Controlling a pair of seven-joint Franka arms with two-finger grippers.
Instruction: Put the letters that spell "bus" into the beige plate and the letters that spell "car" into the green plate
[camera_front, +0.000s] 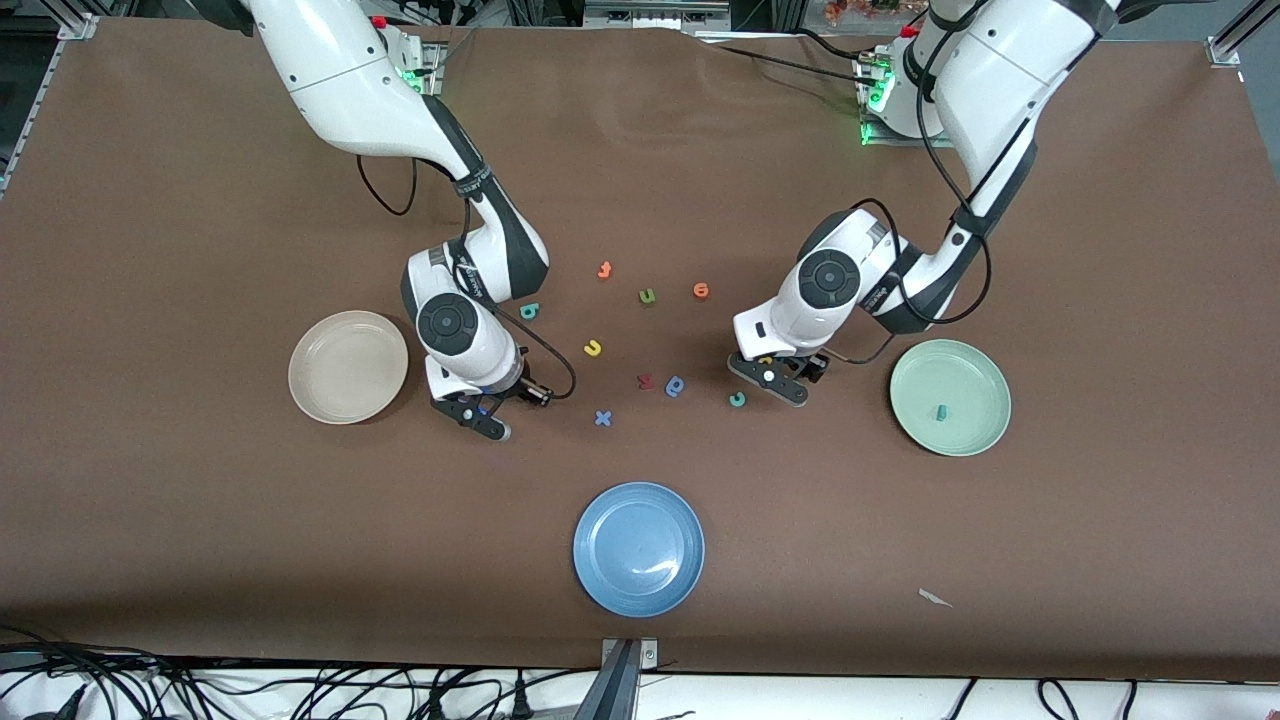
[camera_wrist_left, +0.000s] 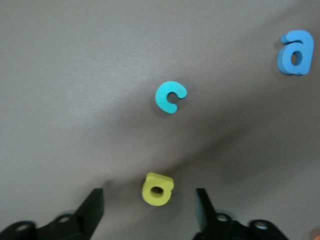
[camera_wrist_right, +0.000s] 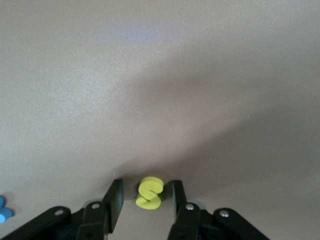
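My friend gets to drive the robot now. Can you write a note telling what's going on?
Left tool: open, fingers either side of the yellow "a" on the table.
Right tool: part open, fingers either side of the yellow "s".
Green plate: holds the teal "r".
Beige plate: nothing in it.
Left: "c", yellow "u" and teal "b" lie on the table.
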